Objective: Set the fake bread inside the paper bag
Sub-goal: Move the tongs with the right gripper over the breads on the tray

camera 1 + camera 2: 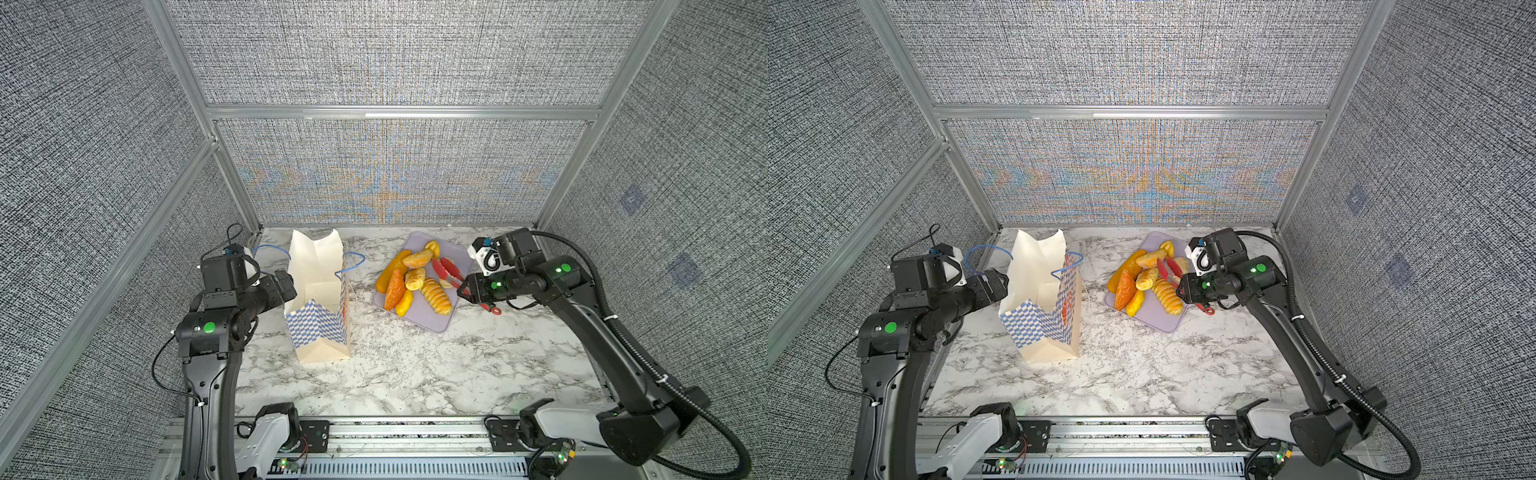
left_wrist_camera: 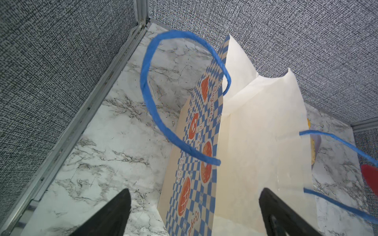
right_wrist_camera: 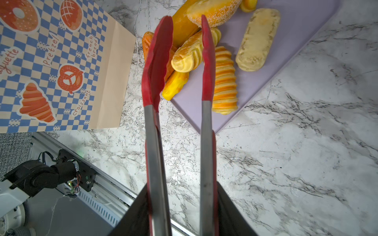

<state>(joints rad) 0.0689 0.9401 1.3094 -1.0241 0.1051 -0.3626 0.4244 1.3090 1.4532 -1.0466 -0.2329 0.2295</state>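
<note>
Right hand (image 3: 180, 204) is closest up, clamped on the handles of the red tongs (image 3: 155, 61). The tong tips are apart and sit either side of a small ridged bun (image 3: 190, 55), can't tell if they touch it. Fake bread (image 1: 395, 289) is piled on the lavender tray (image 1: 424, 318), toward the back right of the bench (image 1: 415, 374). Paper bag (image 1: 318, 328) stands upright with its mouth open, left of the tray and clear of it. Left hand (image 1: 289, 286) is spread wide right at the bag's left wall, holding nothing.
</note>
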